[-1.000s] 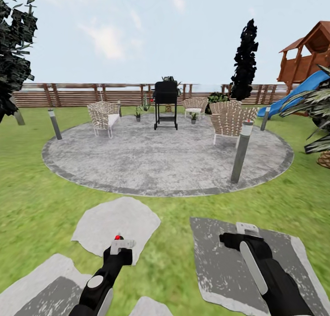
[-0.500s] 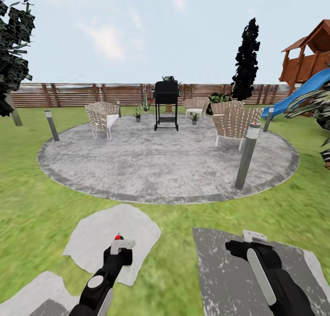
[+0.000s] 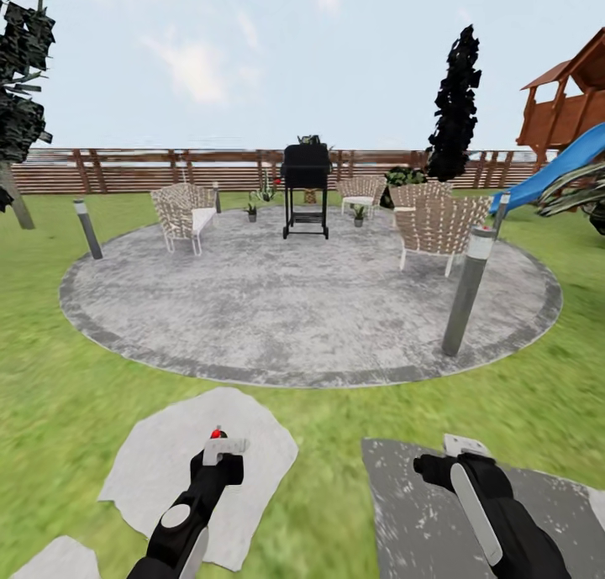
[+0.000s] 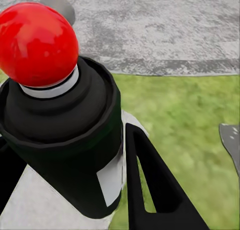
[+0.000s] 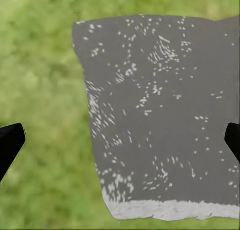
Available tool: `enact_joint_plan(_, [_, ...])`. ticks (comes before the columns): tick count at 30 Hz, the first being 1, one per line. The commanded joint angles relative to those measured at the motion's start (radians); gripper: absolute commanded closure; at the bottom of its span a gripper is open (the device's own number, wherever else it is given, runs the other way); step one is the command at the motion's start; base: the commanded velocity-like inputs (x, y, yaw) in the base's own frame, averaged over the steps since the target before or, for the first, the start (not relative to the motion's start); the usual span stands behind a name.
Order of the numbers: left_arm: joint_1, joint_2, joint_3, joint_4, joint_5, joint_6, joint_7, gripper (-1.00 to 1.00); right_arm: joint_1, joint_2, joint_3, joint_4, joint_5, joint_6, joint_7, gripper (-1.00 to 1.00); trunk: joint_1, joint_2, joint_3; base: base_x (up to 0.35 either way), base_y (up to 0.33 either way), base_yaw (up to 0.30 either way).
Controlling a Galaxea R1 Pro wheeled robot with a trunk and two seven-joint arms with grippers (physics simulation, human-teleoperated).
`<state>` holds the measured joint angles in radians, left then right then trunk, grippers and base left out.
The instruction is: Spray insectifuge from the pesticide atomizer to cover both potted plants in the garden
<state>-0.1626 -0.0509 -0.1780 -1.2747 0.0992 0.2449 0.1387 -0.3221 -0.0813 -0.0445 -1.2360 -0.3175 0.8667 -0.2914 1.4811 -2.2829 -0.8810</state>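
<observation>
I have the pesticide atomizer (image 4: 65, 140) clamped in my left tool (image 3: 220, 455), one dark finger (image 4: 155, 185) pressed along its side. It is a rounded dark green-black bottle with a pale label patch and a glossy red ball cap, standing upright, long axis vertical, over a pale stepping stone (image 3: 160, 478). My right tool (image 3: 454, 455) is spread wide and holds nothing, above a speckled grey slab (image 5: 160, 115). Both potted plants (image 3: 252, 213) (image 3: 358, 216) sit far ahead on the rough grey paved circle (image 3: 311, 310), beside the woven chairs (image 3: 181, 216).
</observation>
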Motion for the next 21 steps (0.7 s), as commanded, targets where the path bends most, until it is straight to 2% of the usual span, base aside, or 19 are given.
enact_joint_plan(1, [0.0, 0.0, 0.0, 0.0, -0.001, -0.003, -0.001, 1.0, 0.0, 0.0, 0.0, 0.0, 0.0, 0.0, 0.0, -1.0, 0.0, 0.0, 0.0, 0.309, 0.152, 0.0])
enact_joint_plan(21, [0.0, -0.001, 0.0, 0.003, 0.0, -0.022, -0.007, 1.0, 0.0, 0.0, 0.0, 0.001, 0.0, 0.0, 0.0, -1.0, 0.0, 0.0, 0.0, 0.308, 0.128, 0.0])
